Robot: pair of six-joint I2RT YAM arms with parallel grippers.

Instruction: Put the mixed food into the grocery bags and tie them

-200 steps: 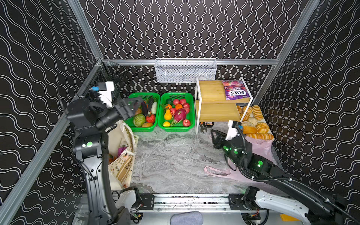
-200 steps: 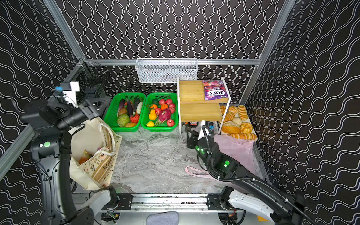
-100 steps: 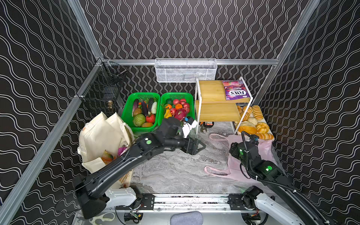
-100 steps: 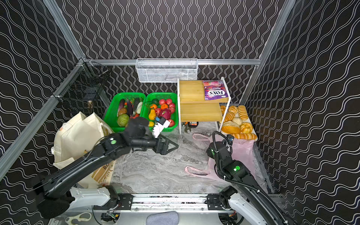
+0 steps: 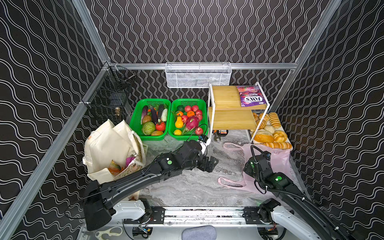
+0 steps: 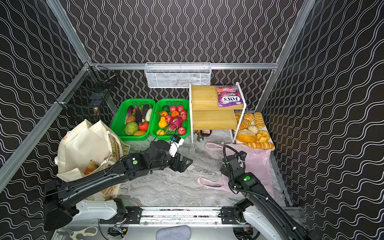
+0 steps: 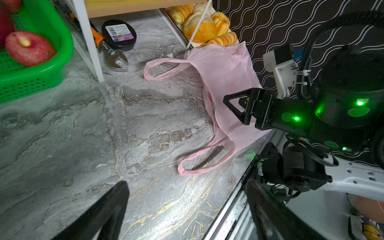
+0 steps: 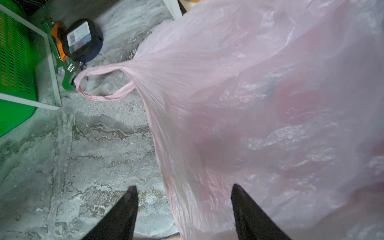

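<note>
Handles point(image 7: 181, 170) of pink bag point(image 5: 278, 162) point toward left gripper point(image 5: 211, 164), spread wide, empty; bag body beneath right gripper point(image 7: 234, 110), jaws apart, nearer arm for tying.

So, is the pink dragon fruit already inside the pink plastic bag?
No, in a top view the pink dragon fruit lies in the green basket of fruit, apart from the pink plastic bag.
</note>
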